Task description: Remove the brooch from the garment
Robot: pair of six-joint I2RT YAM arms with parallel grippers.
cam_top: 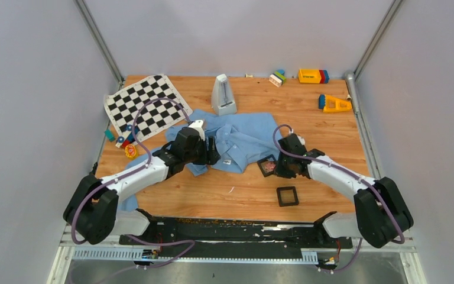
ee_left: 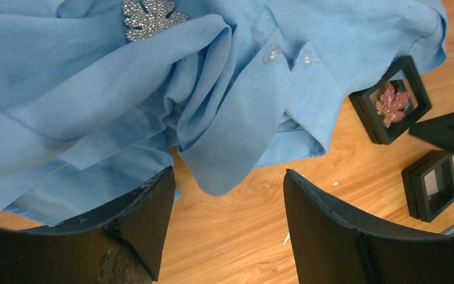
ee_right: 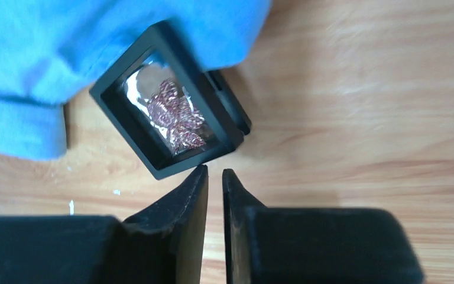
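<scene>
Though crumpled, one garment (cam_top: 242,139), two brooches (ee_left: 149,18) (ee_left: 392,104)

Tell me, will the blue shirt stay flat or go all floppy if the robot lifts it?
Probably floppy: the blue shirt lies in soft, bunched folds. It would likely droop and drag rather than lift whole. The sparkly brooch on it would probably ride along with the cloth.

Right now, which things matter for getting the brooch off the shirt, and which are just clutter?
Job: blue shirt, silver brooch on it, left gripper.
Lying about: checkered mat, metronome, toy blocks, black display boxes (perhaps for the brooch).
</scene>
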